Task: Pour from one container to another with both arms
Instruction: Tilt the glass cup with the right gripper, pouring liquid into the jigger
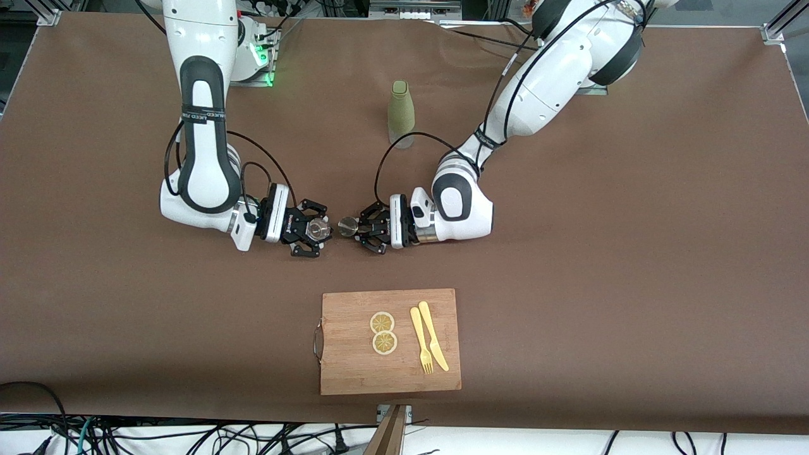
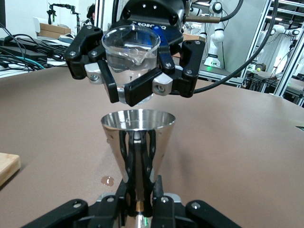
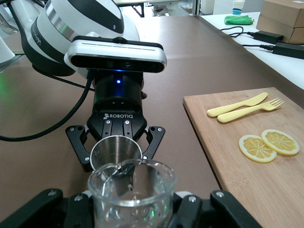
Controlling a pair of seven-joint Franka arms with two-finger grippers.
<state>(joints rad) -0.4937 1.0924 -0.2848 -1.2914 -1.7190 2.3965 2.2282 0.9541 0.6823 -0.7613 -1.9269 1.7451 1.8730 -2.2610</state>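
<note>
At frame centre my right gripper has its jaws clamped on the glass beaker, my left gripper has its jaws clamped on the steel cup; I should tip slowly, spout over the cup's mouth, cup upright.

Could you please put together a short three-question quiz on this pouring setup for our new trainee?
1. True or false: the right gripper holds a clear glass beaker.
2. The left gripper holds: A) a fork B) a metal cup C) a bottle.
3. Fill in: the lemon slices lie on the ___.

Key: 1 true; 2 B; 3 cutting board.
</note>
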